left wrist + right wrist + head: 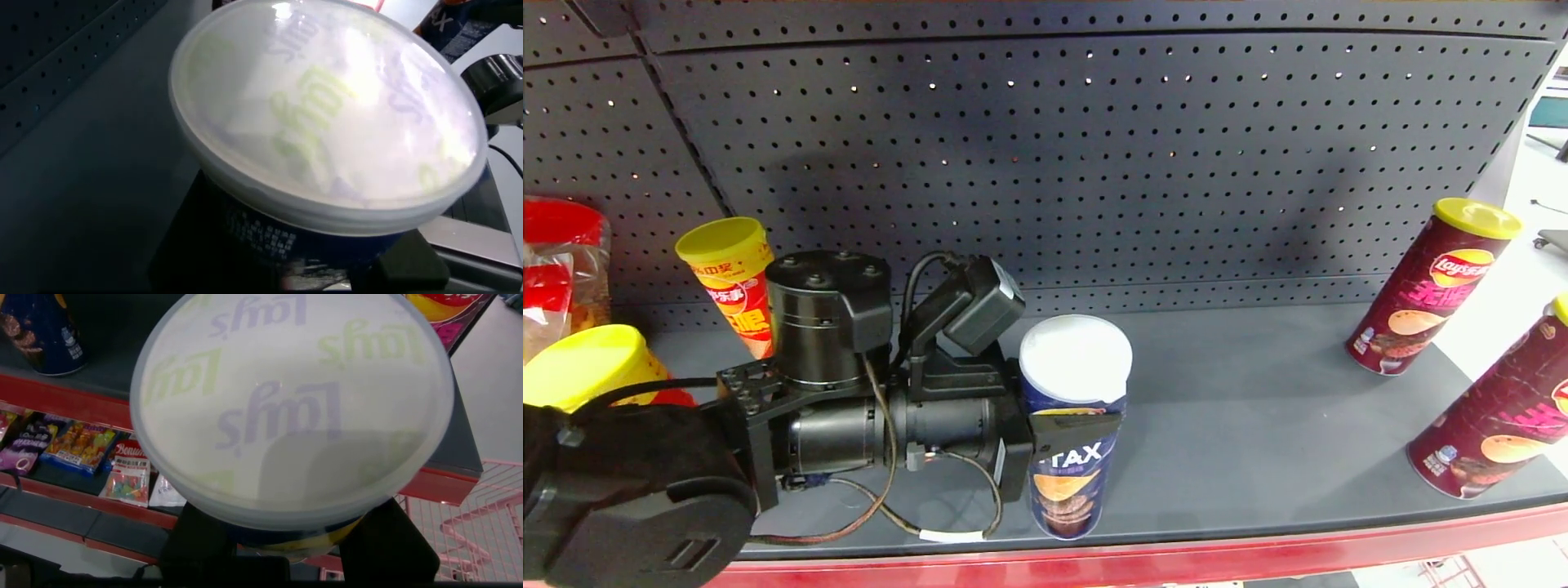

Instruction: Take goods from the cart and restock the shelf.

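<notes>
Blue, white-lidded chip can (pixel 1068 498) stood upright near the front lip of the shelf (pixel 1258 425), the left gripper (pixel 1063 425) clamped round it. Placement looked nearly done; next those jaws would need to part and back off cleanly. The right gripper (pixel 298 554) clasped a second can (pixel 294 408).

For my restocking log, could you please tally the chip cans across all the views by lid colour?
Yellow lid: 4 (orange can, near-left can, far maroon can, near maroon can)
White lid: 2 (blue can in the left gripper, second can in the right gripper)
Total: 6
</notes>
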Motion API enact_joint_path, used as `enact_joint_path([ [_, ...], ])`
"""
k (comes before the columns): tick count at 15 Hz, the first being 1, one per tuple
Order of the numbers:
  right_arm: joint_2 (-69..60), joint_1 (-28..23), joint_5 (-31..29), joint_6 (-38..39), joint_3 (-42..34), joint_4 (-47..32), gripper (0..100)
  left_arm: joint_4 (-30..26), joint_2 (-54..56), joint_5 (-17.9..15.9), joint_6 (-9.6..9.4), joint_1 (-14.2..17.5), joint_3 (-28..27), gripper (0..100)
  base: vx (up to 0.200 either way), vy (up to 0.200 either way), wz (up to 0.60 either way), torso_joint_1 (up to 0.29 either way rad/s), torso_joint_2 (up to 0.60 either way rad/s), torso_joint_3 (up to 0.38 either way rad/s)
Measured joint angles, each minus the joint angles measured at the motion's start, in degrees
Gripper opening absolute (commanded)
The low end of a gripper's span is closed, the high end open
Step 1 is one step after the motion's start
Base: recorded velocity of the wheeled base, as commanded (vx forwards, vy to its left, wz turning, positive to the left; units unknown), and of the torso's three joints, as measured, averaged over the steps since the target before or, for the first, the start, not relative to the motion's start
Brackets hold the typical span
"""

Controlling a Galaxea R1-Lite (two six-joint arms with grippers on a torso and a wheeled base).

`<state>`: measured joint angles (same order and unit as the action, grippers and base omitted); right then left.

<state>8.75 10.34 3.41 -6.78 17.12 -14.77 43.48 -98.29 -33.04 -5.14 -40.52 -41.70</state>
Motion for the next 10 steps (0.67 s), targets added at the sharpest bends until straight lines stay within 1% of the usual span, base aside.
enact_joint_path([
  [10,0.04,0.0,0.0,0.0,0.02,0.0,0,-0.11,0.56,-0.09,-0.02,-0.51,0.3,0,0.0,0.0,0.0,0.0,0.0,0.0],
])
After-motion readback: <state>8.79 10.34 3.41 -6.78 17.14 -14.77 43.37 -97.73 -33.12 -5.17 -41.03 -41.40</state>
